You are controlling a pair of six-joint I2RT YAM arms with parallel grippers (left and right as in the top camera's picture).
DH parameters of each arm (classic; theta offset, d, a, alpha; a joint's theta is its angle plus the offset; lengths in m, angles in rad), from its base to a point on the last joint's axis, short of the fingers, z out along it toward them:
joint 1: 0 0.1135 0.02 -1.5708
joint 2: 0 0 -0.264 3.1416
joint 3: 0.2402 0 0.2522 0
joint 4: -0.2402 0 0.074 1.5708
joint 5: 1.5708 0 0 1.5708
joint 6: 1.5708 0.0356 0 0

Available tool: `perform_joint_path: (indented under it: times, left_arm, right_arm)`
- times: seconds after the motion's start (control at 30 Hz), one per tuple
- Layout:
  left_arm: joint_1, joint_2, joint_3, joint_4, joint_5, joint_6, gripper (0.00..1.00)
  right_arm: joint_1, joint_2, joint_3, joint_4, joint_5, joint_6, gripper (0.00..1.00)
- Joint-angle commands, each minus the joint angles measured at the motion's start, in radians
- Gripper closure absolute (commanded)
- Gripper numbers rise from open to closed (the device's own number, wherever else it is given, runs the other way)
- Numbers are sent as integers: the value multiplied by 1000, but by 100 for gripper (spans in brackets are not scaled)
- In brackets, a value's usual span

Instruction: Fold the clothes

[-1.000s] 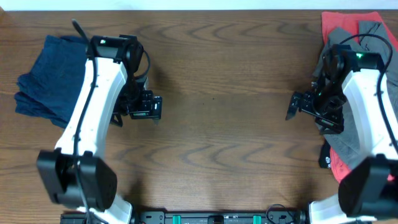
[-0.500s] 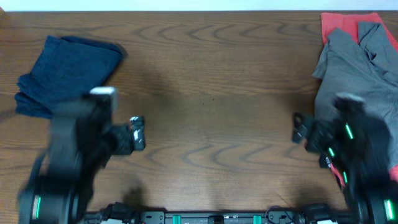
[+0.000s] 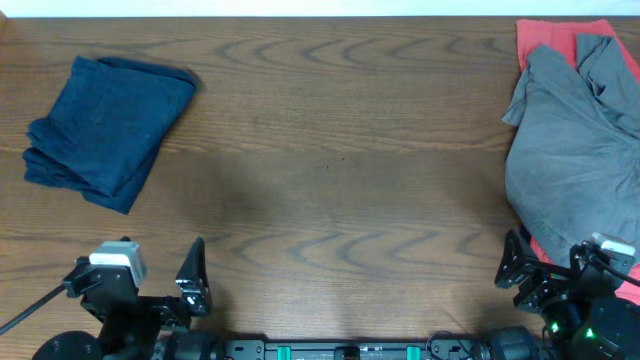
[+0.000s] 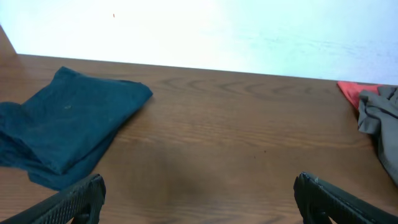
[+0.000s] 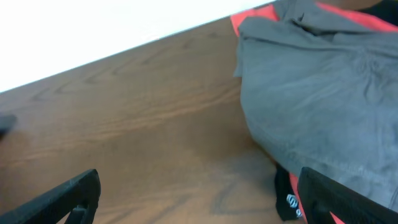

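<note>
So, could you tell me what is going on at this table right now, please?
Nothing is being handled at this moment. Both arms sit at the near edge of the table, and the left pincer and the right pincer are both open and empty. A folded navy garment lies at the far left. On the right, a grey T-shirt lies crumpled and unfolded on top of a red-orange cloth.

Navy clothes [image 3: 105, 130]; grey T-shirt [image 3: 570, 140]; red-orange cloth [image 3: 550, 32]; brown wood-grain table [image 3: 340, 150].
</note>
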Motion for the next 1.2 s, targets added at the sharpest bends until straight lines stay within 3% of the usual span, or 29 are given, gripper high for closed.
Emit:
perform_joint_path:
  times: [0.0,0.37,0.77,1.03,1.17]
  left_arm:
    - [2,-3,-7,-2,-11,-4,2]
    - [2,-3,-7,-2,-11,-4,2]
    - [2,-3,-7,-2,-11,-4,2]
    - [2,-3,-7,-2,-11,-4,2]
    - [2,-3,-7,-2,-11,-4,2]
  right_arm:
    - [9,-4,-8,-22,-31,16,1]
    - [9,-4,-8,-180,-31,17,1]
    - [9,-4,-8,-175,5,14,1]
    - [-2,-79,-72,-35,-66,-255,1]
    - [-3,-163,-163,68,-99,-319,1]
